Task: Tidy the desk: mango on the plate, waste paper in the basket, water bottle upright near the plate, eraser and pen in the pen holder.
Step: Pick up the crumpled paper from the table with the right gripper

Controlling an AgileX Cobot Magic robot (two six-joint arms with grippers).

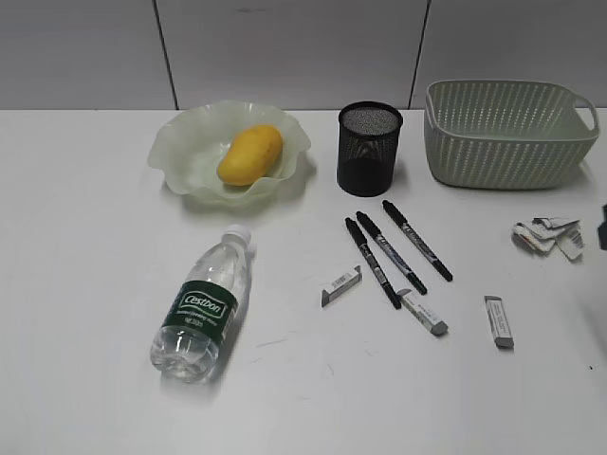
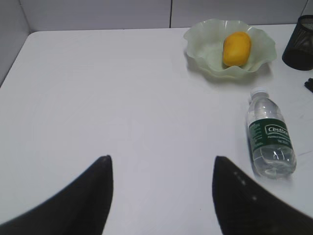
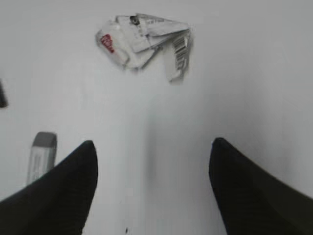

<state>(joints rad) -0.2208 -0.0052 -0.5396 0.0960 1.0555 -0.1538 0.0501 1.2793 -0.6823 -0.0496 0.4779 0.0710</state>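
The mango point(image 1: 249, 154) lies in the ruffled pale-green plate point(image 1: 185, 142) at the back left; the left wrist view shows both, mango point(image 2: 236, 48) and plate point(image 2: 205, 44). The water bottle point(image 1: 203, 303) lies on its side on the desk point(image 1: 85, 284), cap toward the plate, also in the left wrist view point(image 2: 270, 133). Three black pens point(image 1: 387, 251) and three erasers point(image 1: 340, 284) point(image 1: 423, 314) point(image 1: 499, 320) lie in front of the black mesh pen holder point(image 1: 369, 149). The waste paper point(image 1: 548, 235) point(image 3: 144, 43) lies in front of the basket point(image 1: 507, 133). My left gripper point(image 2: 161, 164) is open over bare desk. My right gripper point(image 3: 152, 147) is open, short of the paper.
A grey-tipped eraser point(image 3: 41, 156) lies just left of my right gripper's left finger. A dark bit of the right arm point(image 1: 603, 227) shows at the right edge of the exterior view. A tiled wall stands behind the desk.
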